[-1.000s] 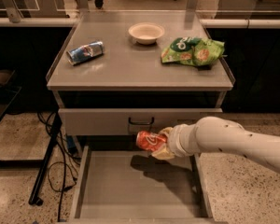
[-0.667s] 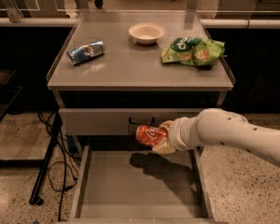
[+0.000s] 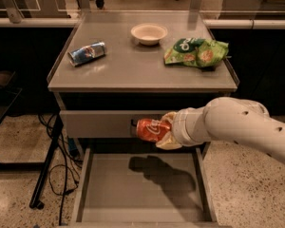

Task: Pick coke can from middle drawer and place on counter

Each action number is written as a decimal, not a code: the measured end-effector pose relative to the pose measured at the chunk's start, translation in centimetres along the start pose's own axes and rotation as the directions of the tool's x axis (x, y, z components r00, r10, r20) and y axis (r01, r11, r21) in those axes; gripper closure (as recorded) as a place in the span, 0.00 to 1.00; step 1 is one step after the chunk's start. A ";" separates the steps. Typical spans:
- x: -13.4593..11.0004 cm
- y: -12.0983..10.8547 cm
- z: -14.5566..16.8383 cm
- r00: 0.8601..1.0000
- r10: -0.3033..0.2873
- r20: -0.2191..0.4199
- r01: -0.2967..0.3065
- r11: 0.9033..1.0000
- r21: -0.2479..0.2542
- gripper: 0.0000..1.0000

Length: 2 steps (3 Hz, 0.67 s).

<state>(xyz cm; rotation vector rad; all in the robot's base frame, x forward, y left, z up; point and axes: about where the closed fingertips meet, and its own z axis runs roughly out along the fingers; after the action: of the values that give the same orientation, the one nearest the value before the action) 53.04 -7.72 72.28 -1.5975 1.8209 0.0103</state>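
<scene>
The coke can [image 3: 151,129], red-orange with white script, lies sideways in my gripper [image 3: 164,132], which is shut on it. I hold it in the air above the open middle drawer [image 3: 109,189], in front of the closed drawer front, below the counter's front edge. The drawer's grey floor is bare, with the shadow of my arm and the can on it. The counter [image 3: 133,68] is the flat grey cabinet top above. My white arm comes in from the right.
On the counter lie a blue-and-silver can [image 3: 87,53] at the left, a white bowl [image 3: 148,33] at the back middle and a green chip bag [image 3: 196,52] at the right. A black stand and cables [image 3: 50,160] are on the floor left of the cabinet.
My gripper has lifted the coke can higher and a little to the left, from just above the drawer up to the level of the closed drawer front.
</scene>
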 end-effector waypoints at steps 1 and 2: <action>0.0 0.0 0.0 1.000 0.000 0.000 0.000 1.000 0.000 1.00; -0.9 0.8 -2.6 0.999 -0.036 0.010 0.037 0.999 -0.009 1.00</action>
<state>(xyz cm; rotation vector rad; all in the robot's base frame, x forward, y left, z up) 51.03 -7.90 74.38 -1.6339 1.7864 0.0093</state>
